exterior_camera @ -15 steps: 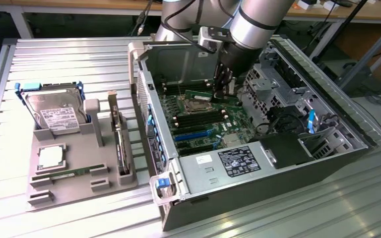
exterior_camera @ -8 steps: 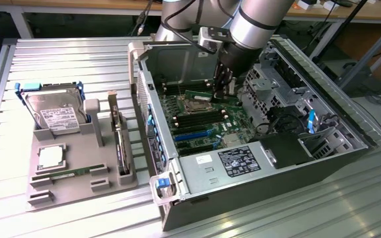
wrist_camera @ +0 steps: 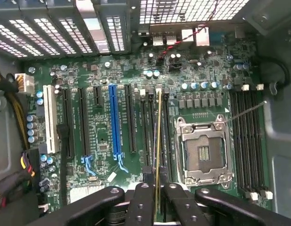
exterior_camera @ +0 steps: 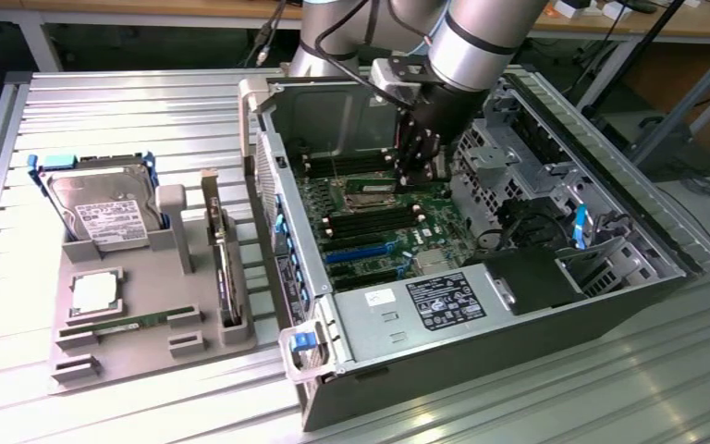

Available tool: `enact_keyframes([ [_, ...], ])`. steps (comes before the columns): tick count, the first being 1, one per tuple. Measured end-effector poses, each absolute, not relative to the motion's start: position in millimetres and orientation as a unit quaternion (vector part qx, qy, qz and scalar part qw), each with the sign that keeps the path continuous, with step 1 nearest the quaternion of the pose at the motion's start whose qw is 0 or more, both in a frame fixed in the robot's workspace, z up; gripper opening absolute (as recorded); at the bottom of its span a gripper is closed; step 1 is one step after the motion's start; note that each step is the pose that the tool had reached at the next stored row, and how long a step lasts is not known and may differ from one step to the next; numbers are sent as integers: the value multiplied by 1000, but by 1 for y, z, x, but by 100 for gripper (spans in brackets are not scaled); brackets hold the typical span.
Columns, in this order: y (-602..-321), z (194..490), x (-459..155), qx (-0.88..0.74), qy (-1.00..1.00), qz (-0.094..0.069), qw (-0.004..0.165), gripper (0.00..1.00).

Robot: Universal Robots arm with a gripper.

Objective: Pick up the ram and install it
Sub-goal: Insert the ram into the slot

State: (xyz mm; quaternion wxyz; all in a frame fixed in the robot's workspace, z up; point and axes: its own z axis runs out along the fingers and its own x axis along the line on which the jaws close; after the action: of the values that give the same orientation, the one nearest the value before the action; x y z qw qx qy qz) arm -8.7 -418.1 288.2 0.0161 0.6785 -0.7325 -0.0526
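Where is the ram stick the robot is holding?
In the wrist view, the ram sits edge-on in the gripper, over the dark memory slots beside the empty processor socket.

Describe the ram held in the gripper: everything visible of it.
The ram shows edge-on in the wrist view: a thin, straight, yellow-green board edge. The gripper clamps it between its jaws. It runs along the black memory slots beside the empty processor socket, lined up with one slot. Whether it is seated there cannot be told.
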Motion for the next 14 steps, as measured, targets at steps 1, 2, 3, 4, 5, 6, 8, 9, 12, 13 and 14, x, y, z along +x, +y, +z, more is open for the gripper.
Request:
enact_keyframes([
  [1, -418, 288, -9, 684, -727, -53, 16, 15],
  [2, -418, 288, -9, 697, -715, -52, 17, 15],
  [3, -418, 288, -9, 706, -706, -52, 18, 15],
  [4, -418, 287, -9, 710, -702, -52, 18, 15],
  [5, -418, 284, -9, 710, -702, -52, 18, 15],
  [6, -416, 279, -9, 710, -702, -52, 18, 15],
  [8, -411, 276, -12, 710, -702, -50, 19, 15],
  [9, -409, 275, -14, 710, -702, -49, 20, 15],
  [12, -409, 275, -15, 710, -702, -48, 20, 15],
  [13, -409, 275, -15, 711, -701, -46, 19, 15],
  [14, -409, 275, -15, 714, -700, -35, 8, 15],
])
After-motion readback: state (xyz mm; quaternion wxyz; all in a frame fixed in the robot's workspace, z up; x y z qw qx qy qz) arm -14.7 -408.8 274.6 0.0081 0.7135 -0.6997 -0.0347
